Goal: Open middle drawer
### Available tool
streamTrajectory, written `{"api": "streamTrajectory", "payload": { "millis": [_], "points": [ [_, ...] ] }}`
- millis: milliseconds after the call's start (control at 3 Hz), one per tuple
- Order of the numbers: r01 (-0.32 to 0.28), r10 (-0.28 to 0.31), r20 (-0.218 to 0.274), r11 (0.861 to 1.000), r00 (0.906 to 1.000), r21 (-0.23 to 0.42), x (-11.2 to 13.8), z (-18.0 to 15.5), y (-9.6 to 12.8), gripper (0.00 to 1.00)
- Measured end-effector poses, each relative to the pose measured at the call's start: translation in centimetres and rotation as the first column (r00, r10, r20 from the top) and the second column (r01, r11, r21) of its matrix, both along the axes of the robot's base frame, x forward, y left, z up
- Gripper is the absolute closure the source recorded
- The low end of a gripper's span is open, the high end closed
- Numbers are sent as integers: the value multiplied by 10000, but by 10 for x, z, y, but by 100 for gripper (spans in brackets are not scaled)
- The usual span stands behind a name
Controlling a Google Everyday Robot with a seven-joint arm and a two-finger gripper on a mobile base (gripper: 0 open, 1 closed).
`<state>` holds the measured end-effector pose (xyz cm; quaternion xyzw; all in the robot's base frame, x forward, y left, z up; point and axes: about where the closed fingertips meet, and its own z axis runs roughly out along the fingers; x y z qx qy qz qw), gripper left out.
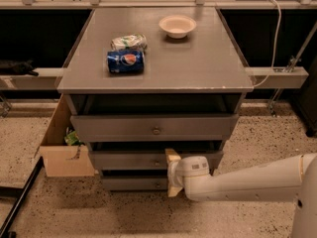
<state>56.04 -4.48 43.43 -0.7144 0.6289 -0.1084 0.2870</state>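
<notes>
Looking down from the front on a grey cabinet [198, 58]: a flat, matte, square top with straight, crisp edges, overhanging three stacked drawers. Showing open speckled stone floor [257, 138] in front and to the right, and dark recesses behind a pale rail [277, 77] at the back. Noting a tighter left side: an open brown cardboard box [64, 160] sitting just beside the cabinet's lower left corner, and a black bar [20, 197] slanting across the bottom left of the view.

Locating the middle drawer [124, 160] between a taller top drawer [114, 128] and a smaller bottom drawer [129, 184], each a flat grey wooden front with a dark gap above it. Picking out its small round metal knob [157, 161] near the centre of the front.

Finding the gripper [173, 172], tan-tipped on a rounded white wrist, held against the middle drawer's front just right of the knob and overlapping the bottom drawer's upper edge. Not managing to make out whether it is spread or clamped, or whether it is touching the knob. Tracing the smooth, thick white arm [247, 182] stretching in from the lower right edge, taking up the floor space there.

Seeing on top a shallow round cream bowl [177, 26] near the back, a blue Pepsi can [125, 62] lying on its side, and a crumpled green-and-white can [129, 42] just behind it.
</notes>
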Motion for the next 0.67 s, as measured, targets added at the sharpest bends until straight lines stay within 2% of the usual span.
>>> {"api": "streamTrajectory", "payload": {
  "millis": [333,667],
  "points": [
    [700,-703,749,9975,9947,73,45,14,-3,0],
    [1048,-1042,1317,9945,9858,21,70,23,-5,0]
  ]
}}
